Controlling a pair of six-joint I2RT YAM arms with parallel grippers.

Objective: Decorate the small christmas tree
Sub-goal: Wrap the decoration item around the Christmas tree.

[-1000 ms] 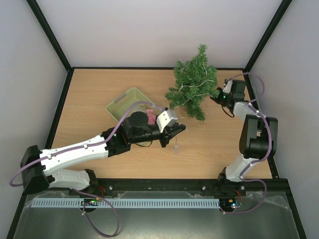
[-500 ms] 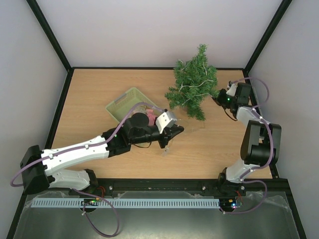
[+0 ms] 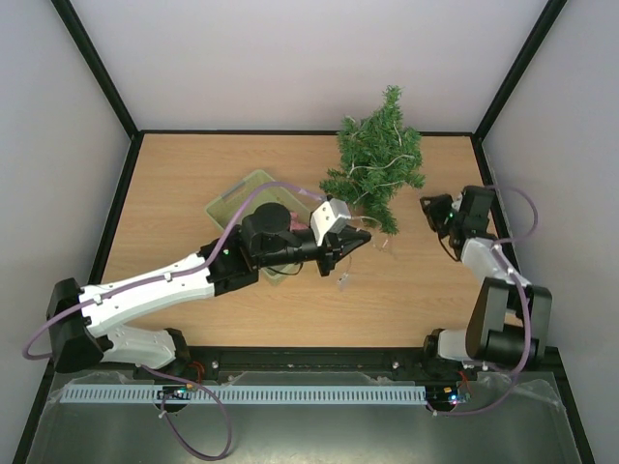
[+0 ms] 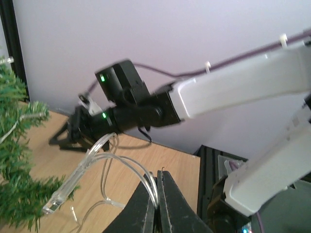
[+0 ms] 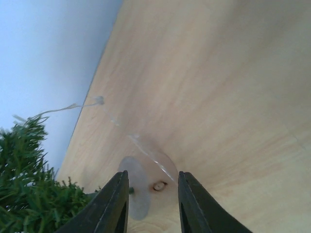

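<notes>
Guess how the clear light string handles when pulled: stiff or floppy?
Likely floppy: the light string droops in loose loops from the shut left tool. Probably snag-prone: it's strung through the small christmas tree, so tugging may tip it.

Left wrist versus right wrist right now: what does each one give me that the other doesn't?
Only left wrist: the left pincer shut on the clear light-string wire, a clear plastic strip hanging on its loops, and the right arm in the background. Only right wrist: the right pincer, fingers apart and gripping nothing, framing a clear disc on the table, plus a tiny bulb on a thin lead. Both: green branches of the small christmas tree at the left edge, and the table.
</notes>
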